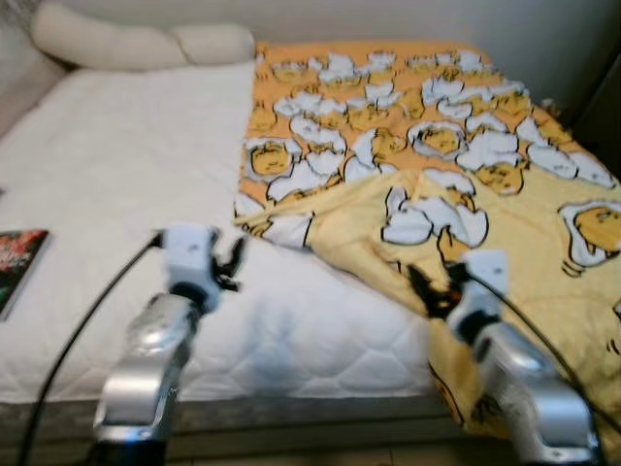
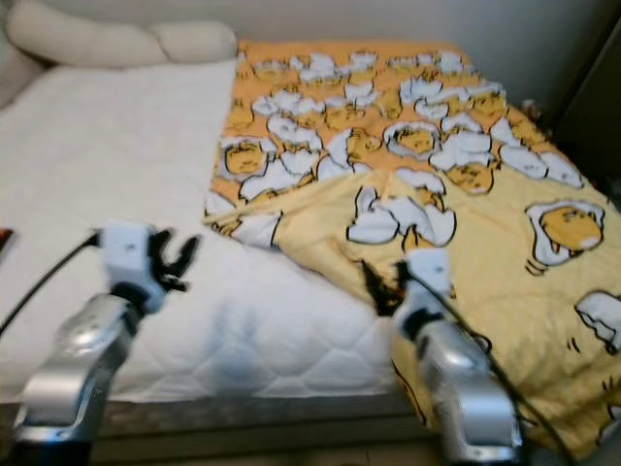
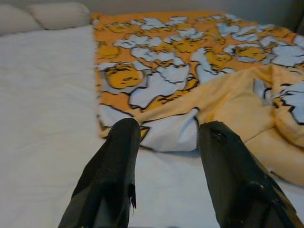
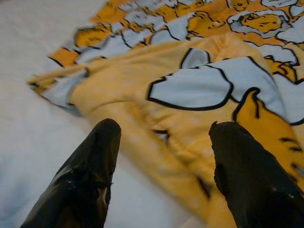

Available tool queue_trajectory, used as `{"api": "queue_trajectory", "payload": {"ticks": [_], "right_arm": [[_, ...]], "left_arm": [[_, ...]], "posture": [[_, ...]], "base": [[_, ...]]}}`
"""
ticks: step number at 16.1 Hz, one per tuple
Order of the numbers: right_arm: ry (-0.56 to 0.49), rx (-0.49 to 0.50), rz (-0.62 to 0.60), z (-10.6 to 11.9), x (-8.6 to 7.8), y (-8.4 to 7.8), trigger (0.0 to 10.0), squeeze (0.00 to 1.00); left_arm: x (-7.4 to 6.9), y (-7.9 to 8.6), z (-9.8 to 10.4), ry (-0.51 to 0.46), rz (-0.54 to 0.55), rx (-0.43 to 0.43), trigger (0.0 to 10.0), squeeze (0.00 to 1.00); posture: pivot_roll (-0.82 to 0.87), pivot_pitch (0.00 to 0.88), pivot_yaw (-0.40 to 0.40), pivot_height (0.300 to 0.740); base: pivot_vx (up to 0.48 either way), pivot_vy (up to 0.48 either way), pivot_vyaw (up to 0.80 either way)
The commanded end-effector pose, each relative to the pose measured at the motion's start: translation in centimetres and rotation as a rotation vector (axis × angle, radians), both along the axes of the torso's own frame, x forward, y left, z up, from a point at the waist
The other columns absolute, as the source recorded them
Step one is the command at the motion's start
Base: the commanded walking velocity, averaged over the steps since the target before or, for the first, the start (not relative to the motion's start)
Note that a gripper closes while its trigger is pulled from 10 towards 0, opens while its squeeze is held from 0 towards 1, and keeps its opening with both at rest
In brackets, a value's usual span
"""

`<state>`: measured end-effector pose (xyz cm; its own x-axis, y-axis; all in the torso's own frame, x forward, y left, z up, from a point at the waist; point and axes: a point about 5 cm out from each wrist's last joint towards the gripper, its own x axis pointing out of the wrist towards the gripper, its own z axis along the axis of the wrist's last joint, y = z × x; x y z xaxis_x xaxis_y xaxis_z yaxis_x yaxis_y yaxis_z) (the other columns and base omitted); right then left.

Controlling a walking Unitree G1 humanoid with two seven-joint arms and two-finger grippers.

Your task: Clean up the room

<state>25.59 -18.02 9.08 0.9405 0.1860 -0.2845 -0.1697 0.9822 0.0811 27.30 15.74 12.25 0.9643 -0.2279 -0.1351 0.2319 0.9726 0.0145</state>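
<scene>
A yellow and orange blanket (image 1: 427,165) printed with white egg cartoons covers the right half of the bed, its near-left corner (image 1: 277,225) folded over and rumpled. My left gripper (image 1: 231,262) hovers open above the bare white mattress (image 1: 126,184), just short of that folded corner (image 3: 166,135). Over the blanket's front fold (image 4: 156,123), close to the bed's front edge, my right gripper (image 1: 427,288) is open with nothing between its fingers (image 4: 97,156).
Two cream pillows (image 1: 136,44) lie at the head of the bed. A dark book or magazine (image 1: 17,262) rests on the mattress's left edge. The blanket hangs over the bed's front right edge. A dark object stands at the far right.
</scene>
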Motion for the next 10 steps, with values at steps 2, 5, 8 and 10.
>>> {"api": "queue_trajectory", "payload": {"ticks": [2, 5, 8, 10], "right_arm": [[-0.022, 0.01, 0.039, 0.4, 0.4, 1.1, 10.0, 0.0], [-0.026, -0.036, 0.084, 0.6, 1.0, 0.9, 10.0, 0.0], [-0.012, -0.095, 0.137, 0.7, 2.8, 0.4, 10.0, 1.0], [0.005, -0.151, 0.153, 0.5, 4.1, -0.1, 10.0, 1.0]], "left_arm": [[-0.2, 1.4, -0.1, 0.006, 0.044, 0.019, 10.0, 0.0], [-0.3, 1.5, 0.1, 0.001, 0.051, 0.014, 10.0, 0.0], [-0.7, 1.9, 0.4, 0.013, 0.007, -0.005, 10.0, 0.85], [-1.0, 2.3, 0.5, 0.029, -0.023, 0.008, 10.0, 1.0]], "posture": [[0.01, 0.0, 0.01, 0.74], [0.01, 0.0, 0.01, 0.74], [0.03, 0.0, 0.01, 0.74], [0.04, 0.0, 0.015, 0.74]], "base": [[0.311, 0.0, 0.0], [0.0, 0.0, 0.0], [0.0, 0.0, 0.0], [0.0, 0.0, 0.0]]}}
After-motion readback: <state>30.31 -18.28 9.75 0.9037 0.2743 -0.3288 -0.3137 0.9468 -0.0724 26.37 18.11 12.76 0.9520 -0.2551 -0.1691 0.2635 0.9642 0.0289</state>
